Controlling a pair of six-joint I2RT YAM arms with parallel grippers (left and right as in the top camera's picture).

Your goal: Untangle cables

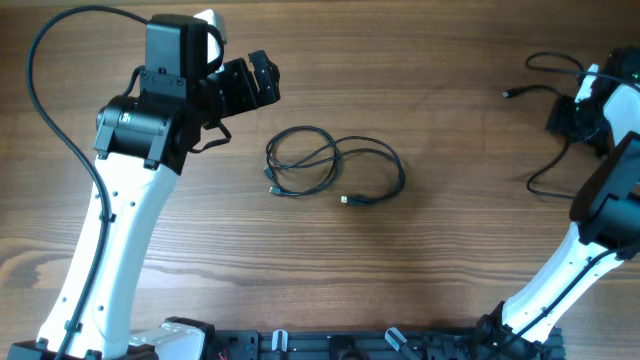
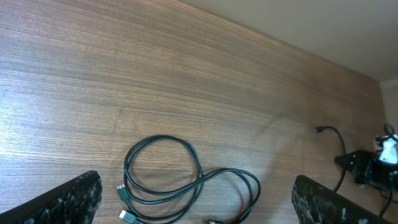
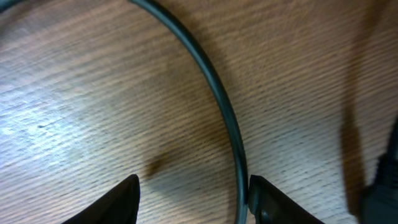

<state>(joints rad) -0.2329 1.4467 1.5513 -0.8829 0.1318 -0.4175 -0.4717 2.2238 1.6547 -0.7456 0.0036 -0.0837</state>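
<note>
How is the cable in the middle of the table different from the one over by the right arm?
The middle cable is curled into overlapping loops; the right cable sprawls in loose, open curves. The middle cable lies far from the right gripper; the right cable passes right by that gripper, which is closing. Both are thin, black and lie on the wooden table.

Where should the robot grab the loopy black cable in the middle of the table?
Probably just behind the small plug at the lower edge of the cable. That end lies free, clear of where the loops cross, so pulling it shouldn't tighten anything. Come straight down from above, straddling the strand, since it lies flat on the table.
</note>
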